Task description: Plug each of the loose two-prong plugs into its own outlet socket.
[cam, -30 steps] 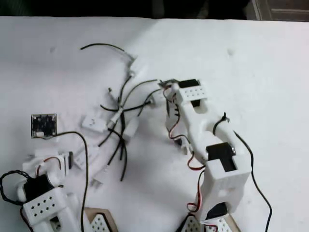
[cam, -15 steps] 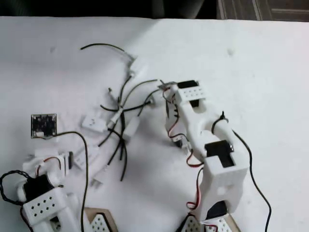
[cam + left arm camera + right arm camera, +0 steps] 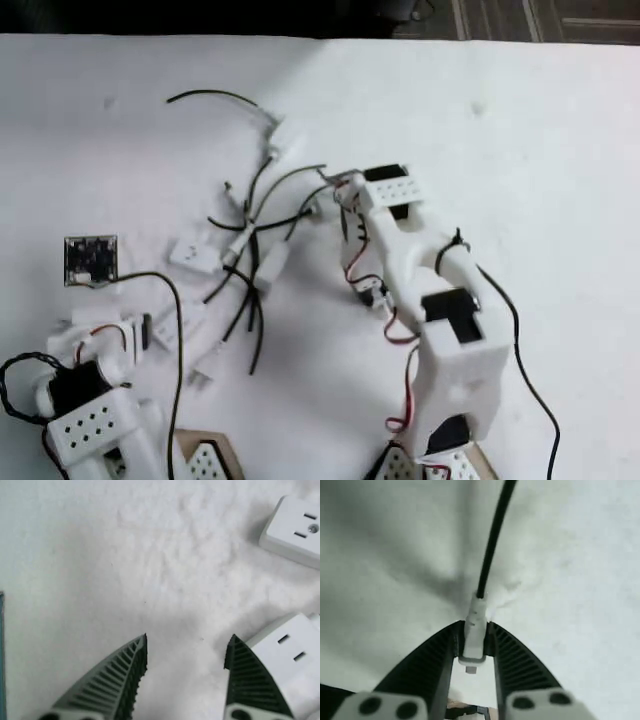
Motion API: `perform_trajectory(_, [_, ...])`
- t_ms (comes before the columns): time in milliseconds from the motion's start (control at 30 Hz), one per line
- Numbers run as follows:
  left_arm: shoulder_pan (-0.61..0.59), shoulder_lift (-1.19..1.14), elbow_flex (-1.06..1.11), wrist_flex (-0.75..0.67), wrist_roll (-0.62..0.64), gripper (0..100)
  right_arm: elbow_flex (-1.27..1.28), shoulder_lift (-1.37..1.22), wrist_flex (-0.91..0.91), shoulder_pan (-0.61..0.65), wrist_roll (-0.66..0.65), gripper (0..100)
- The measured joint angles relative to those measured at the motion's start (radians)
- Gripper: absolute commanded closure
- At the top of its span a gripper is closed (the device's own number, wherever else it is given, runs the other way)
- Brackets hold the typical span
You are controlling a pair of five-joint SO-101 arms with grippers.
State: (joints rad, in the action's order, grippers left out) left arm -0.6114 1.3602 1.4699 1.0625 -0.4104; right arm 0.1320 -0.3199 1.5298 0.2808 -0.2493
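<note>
The small white two-prong plug (image 3: 474, 630) is pinched between the ribbed black fingers of my right gripper (image 3: 474, 626), which is closed firmly on its sides, low over the white cloth-covered table (image 3: 580, 555) at the edge of the tangle of black cables (image 3: 250, 250); its long axis runs straight along my fingers, and its thin black cable (image 3: 492, 540) leaves the far end, pointing away from my wrist; from that I judge the pronged end faces back toward my palm, though the prongs are too hidden to be sure; the step in hand, as I read it, is the grasp made and the carry not yet begun; the next move calls for lifting the plug free of the tangle, turning it so the prongs meet a socket's slots, and pressing in squarely; my left gripper (image 3: 185, 640) hangs wide open and empty, a white rectangular outlet socket (image 3: 282, 647) just beside one finger, a second white socket block (image 3: 295, 527) farther off.
</note>
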Motion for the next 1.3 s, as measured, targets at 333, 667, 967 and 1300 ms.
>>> perform_trajectory(333, [0.144, 0.0, -0.089, 0.035, 0.041, 74, 0.018, 0.551, 0.163, 0.091, 0.0, 98.1])
perform_trajectory(667, [0.454, 0.0, -0.316, 0.072, 0.252, 74, 0.244, 1.083, 0.106, 0.269, 0.0, 98.1])
perform_trajectory(967, [0.744, 0.0, -0.344, 0.072, 0.367, 74, 0.508, 1.464, -0.078, 0.451, 0.0, 98.1])
perform_trajectory(1300, [0.899, 0.216, -0.344, 0.077, 0.436, 74, 0.69, 1.6, -0.199, 0.557, 0.066, 98.1])
